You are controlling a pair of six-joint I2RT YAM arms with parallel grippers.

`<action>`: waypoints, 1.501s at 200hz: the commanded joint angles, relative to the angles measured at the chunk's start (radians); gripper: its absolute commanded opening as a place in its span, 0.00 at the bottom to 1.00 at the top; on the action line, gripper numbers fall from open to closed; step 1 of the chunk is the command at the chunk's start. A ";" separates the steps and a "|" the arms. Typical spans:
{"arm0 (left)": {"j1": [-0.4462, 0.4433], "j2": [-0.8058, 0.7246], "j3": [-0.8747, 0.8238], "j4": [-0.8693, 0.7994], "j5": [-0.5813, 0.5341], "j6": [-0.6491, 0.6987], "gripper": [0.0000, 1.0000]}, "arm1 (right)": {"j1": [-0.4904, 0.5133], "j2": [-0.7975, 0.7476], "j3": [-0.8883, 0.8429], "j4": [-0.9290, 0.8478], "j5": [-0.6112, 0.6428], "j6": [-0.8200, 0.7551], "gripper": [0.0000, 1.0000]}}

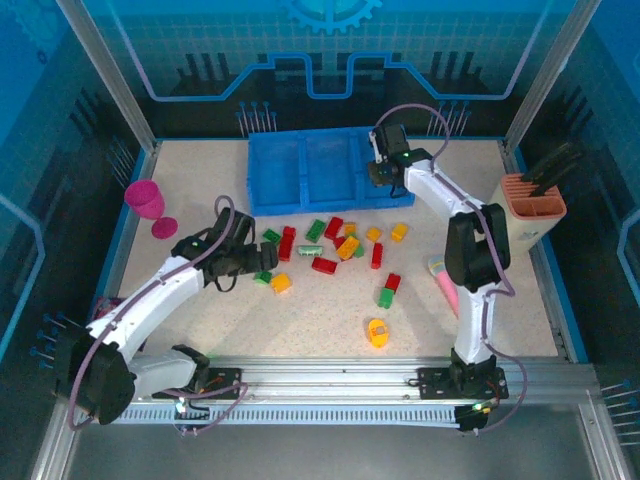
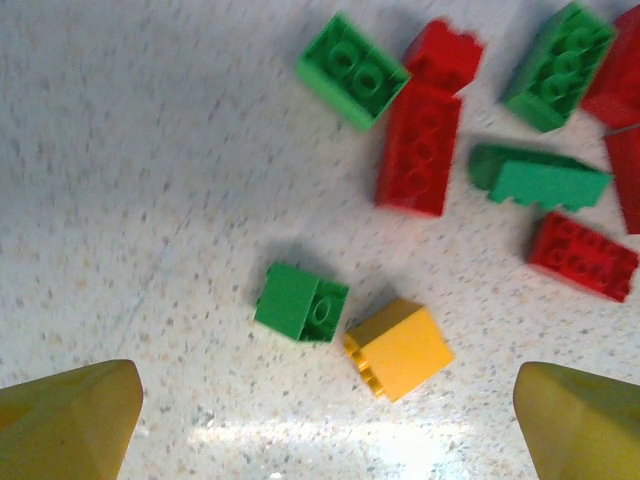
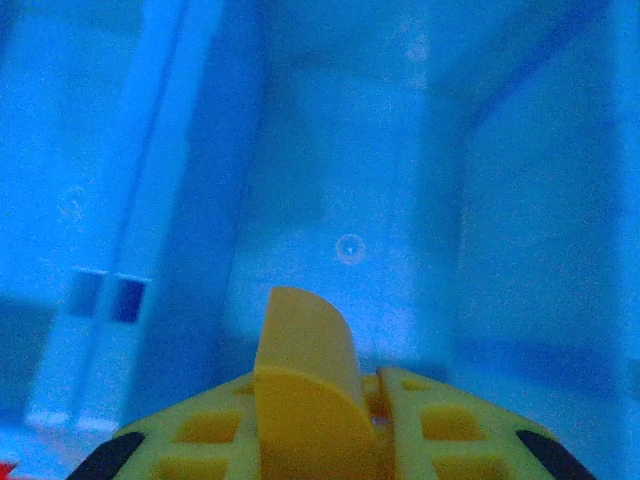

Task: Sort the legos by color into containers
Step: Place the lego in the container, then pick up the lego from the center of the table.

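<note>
**Sorting in progress:** the left pincer [image 1: 264, 261] hangs spread wide just above a green brick [image 2: 300, 302] and a yellow brick [image 2: 398, 348] that lie corner to corner on the counter [image 1: 300, 310]. The right pincer [image 1: 380, 178] has its fingers closed on a yellow piece. It hovers over the right compartment [image 3: 350, 250] of the blue tray [image 1: 275, 170] at the far side.

**The risk:** jaws that wide could close on both neighbours at once and carry two colours to one bin. They could also clip one brick and send it skidding into the pile beyond. The other arm sits low over the tray and could catch a divider wall and shove the whole tray.

**The count from above:** the legos [image 1: 324, 265] lie loose mid-counter, about seventeen in all. That is roughly five or six green, five or six red and six yellow-orange, though the tight cluster blurs the tally. There are three compartments, none showing a brick where visible, plus one magenta cup [image 1: 146, 197], one beige holder [image 1: 533, 205], one pink stick [image 1: 443, 280] and two arms.
</note>
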 commanded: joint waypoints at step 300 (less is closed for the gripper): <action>-0.008 0.426 0.042 0.083 0.009 -0.142 0.33 | 0.103 -0.491 -0.441 -0.064 -0.121 0.089 0.67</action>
